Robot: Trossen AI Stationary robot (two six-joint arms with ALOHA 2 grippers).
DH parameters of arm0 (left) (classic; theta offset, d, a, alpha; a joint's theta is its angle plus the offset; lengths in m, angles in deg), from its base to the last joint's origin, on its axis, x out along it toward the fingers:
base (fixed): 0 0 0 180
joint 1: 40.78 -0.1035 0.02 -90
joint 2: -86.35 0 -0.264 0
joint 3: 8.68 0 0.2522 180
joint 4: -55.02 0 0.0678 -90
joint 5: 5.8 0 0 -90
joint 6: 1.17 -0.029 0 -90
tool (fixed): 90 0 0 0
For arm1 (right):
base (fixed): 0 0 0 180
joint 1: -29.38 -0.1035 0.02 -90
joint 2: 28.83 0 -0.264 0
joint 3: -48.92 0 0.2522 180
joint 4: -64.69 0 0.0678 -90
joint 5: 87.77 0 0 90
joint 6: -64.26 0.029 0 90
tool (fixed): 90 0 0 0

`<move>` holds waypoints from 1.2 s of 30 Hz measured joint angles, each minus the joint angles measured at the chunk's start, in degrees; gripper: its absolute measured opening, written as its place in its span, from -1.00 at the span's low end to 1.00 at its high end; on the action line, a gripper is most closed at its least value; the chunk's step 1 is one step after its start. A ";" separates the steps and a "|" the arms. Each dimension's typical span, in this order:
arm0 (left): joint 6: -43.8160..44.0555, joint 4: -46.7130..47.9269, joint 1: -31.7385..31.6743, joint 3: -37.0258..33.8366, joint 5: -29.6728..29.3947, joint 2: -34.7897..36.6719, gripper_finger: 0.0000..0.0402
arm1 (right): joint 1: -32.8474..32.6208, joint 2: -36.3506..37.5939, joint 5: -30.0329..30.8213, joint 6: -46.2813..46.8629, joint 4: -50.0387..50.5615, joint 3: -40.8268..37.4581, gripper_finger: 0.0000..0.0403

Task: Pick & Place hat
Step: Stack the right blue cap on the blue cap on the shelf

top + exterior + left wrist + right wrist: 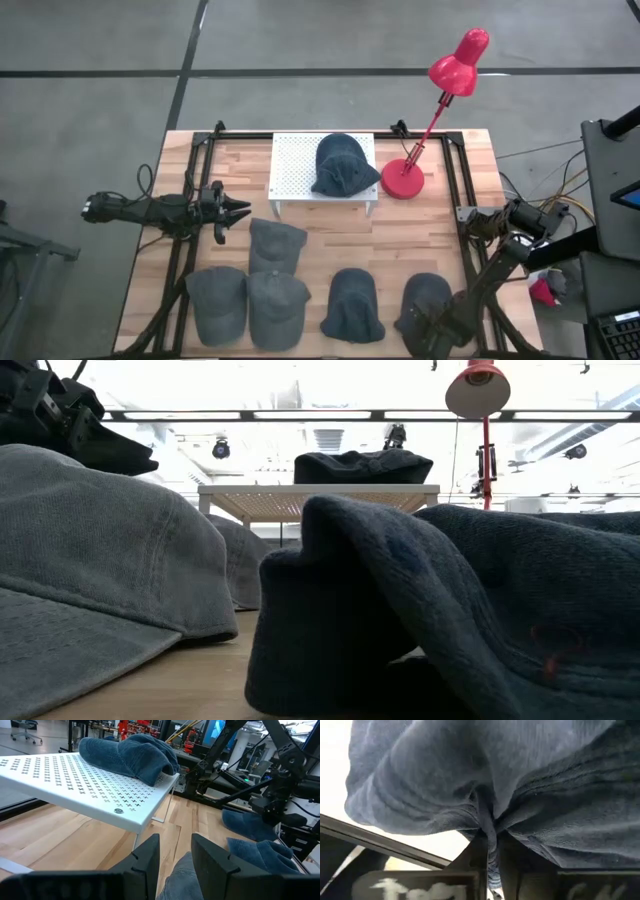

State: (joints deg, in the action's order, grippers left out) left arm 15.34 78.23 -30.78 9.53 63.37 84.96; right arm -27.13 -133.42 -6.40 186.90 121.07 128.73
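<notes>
Your right gripper (489, 851) is pinched on a fold of the dark hat (428, 303) at the table's near right edge. Lift straight up until the fabric clears its neighbours; the grip appears thin, so move slowly. The left gripper (238, 210) waits with fingers parted, near the white stand (292, 170).

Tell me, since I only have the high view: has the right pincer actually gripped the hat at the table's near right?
Observer: Yes. The right wrist view shows the right pincer shut on a fold of the dark blue hat.
Operator: Is it lifted?
Observer: Not yet, it seems. In the low view its lower edge rests on the wooden table.
Operator: And the left pincer?
Observer: The left wrist view shows the left pincer open and empty, facing the white shelf.
</notes>
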 joint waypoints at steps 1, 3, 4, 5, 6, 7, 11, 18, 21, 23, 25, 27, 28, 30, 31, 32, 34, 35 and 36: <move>0.00 0.00 0.00 0.00 0.00 0.00 -0.43 | 0.00 0.01 0.00 -0.61 1.76 0.88 -0.93; 0.02 0.00 0.00 0.00 0.00 0.00 -0.43 | 0.02 0.01 0.00 -2.42 5.94 3.04 -0.93; 0.08 0.00 0.00 0.00 0.00 0.00 -0.43 | 0.04 0.01 0.00 -3.42 8.00 4.20 -0.93; 0.09 0.00 0.00 0.00 0.00 0.00 -0.43 | 0.13 0.05 0.00 -4.54 10.38 5.42 -0.93; 0.09 0.00 0.00 0.00 -0.01 0.00 -0.43 | 0.15 0.05 0.00 -5.52 12.68 6.69 -0.94; 0.10 0.00 0.00 0.00 -0.01 0.00 -0.43 | 0.20 0.05 0.22 -6.34 15.02 8.04 -0.94; 0.11 0.00 0.00 0.00 0.00 0.00 -0.43 | 0.31 0.08 3.56 -7.89 24.11 14.08 -0.94; 0.13 0.00 0.00 0.00 0.00 0.00 -0.43 | 0.82 0.22 11.68 -8.88 37.45 24.85 -0.94; 0.13 0.00 0.00 0.00 -0.02 0.00 -0.43 | 1.37 0.23 14.96 -8.90 41.59 29.12 -0.94; 0.13 0.00 0.00 0.00 -0.01 0.00 -0.43 | 1.92 0.25 17.17 -9.09 43.94 31.79 -0.94; 0.00 0.00 0.00 0.00 -0.02 0.00 -0.43 | 2.63 0.25 19.67 -10.21 46.05 34.45 -0.94; -0.10 0.00 0.00 0.00 -0.01 0.00 -0.43 | 3.80 0.25 21.99 -11.53 47.62 37.01 -0.94; -0.11 0.01 0.00 -0.02 -0.02 0.00 -0.43 | 4.56 0.29 23.42 -12.81 47.49 38.02 -0.94; -0.13 0.01 0.00 -0.02 0.00 0.00 -0.43 | 6.29 0.36 26.39 -15.71 47.40 40.24 -0.94; -0.13 0.02 0.00 -0.02 -0.01 0.00 -0.43 | 7.34 0.36 27.76 -17.48 47.40 41.43 -0.94; -0.15 0.02 0.00 -0.02 -0.02 0.00 -0.43 | 8.55 0.39 28.85 -19.55 47.40 42.60 -0.94; -0.16 0.02 0.00 -0.02 -0.02 0.00 -0.43 | 10.93 0.49 30.65 -23.65 47.40 44.87 -0.94; -0.17 0.02 0.00 -0.02 -0.02 0.00 -0.43 | 12.23 0.49 31.44 -25.78 47.42 45.95 -0.94; -0.17 0.02 0.00 -0.02 -0.02 0.00 -0.43 | 13.47 0.49 32.09 -27.87 47.40 47.05 -0.94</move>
State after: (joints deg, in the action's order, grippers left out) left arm 15.16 78.26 -30.78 9.51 63.36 84.96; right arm -13.66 -132.93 25.69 159.02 168.47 175.79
